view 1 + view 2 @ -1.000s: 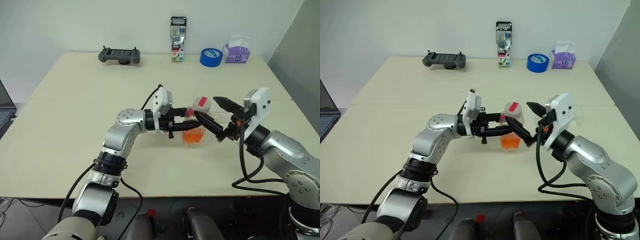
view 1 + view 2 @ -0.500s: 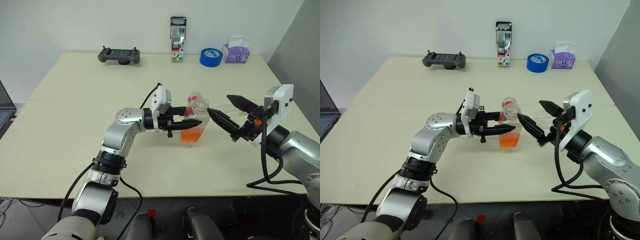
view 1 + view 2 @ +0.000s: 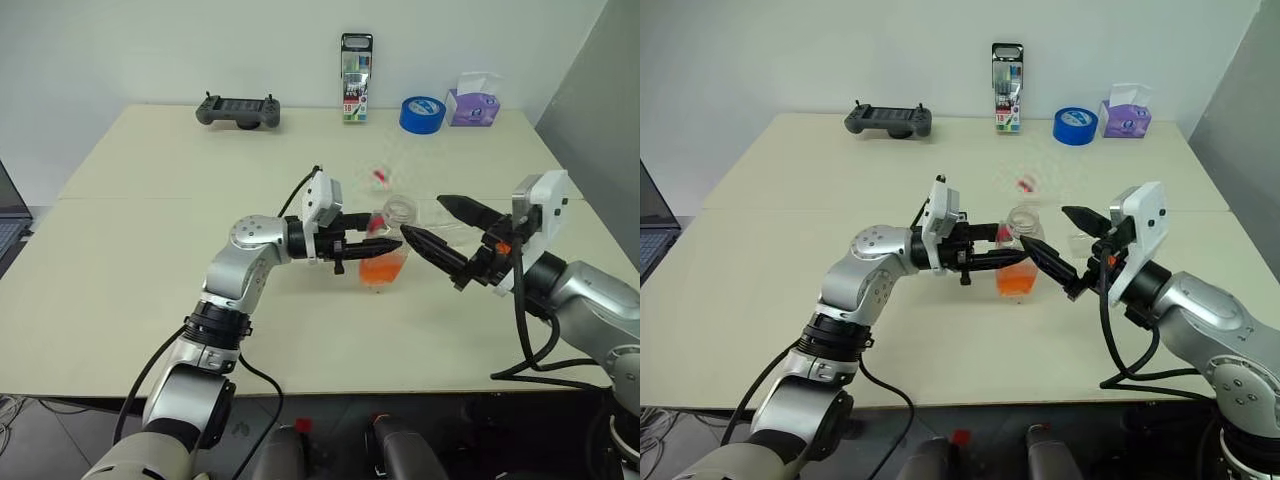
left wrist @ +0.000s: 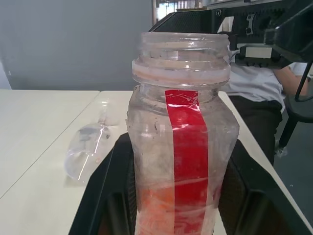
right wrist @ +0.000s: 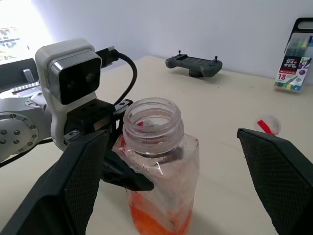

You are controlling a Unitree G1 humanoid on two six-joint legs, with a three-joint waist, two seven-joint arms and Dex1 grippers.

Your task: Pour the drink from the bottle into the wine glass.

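Between the two black fingers of the left gripper (image 3: 385,245) stands the bottle (image 3: 387,243), clamped around its body, upright, its mouth uncapped and its red label strip facing the left wrist view. The drink (image 3: 1017,281), an orange-red liquid, fills only the bottom of it. Just beside the bottle, on its other side, the right gripper (image 3: 433,226) holds its jaws spread wide with nothing between them, the fingertips pointing toward the bottle. Beyond the bottle the red-and-white cap (image 3: 380,178) lies on the table (image 3: 150,250). The wine glass (image 4: 88,152) lies on its side on the tabletop, near the bottle. Along the far edge sit a game controller (image 3: 238,110), a marker pack (image 3: 356,78), a blue tape roll (image 3: 422,113) and a tissue box (image 3: 473,102).
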